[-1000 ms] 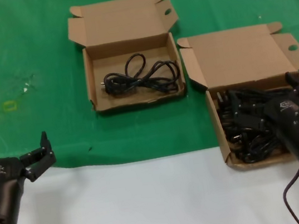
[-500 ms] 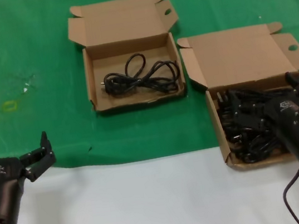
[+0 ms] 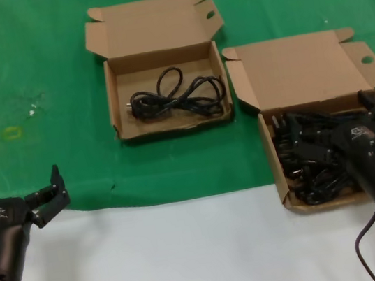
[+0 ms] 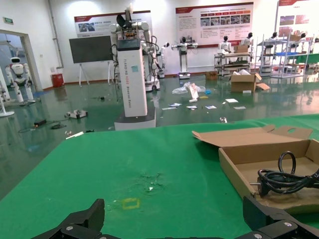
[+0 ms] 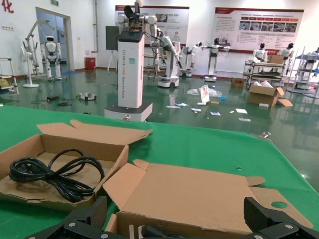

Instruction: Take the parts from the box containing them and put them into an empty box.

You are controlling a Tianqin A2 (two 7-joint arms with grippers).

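Right pincer [image 3: 373, 104], fingers apart, hangs over the cords [image 3: 310, 157] in the lower-right box [image 3: 273, 159]; left pincer [image 3: 15, 191], also apart, idles lower left.

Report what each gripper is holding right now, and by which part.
Nothing is held. The left gripper is open over the table edge; the right gripper is open above the full box's cords, gripping none.
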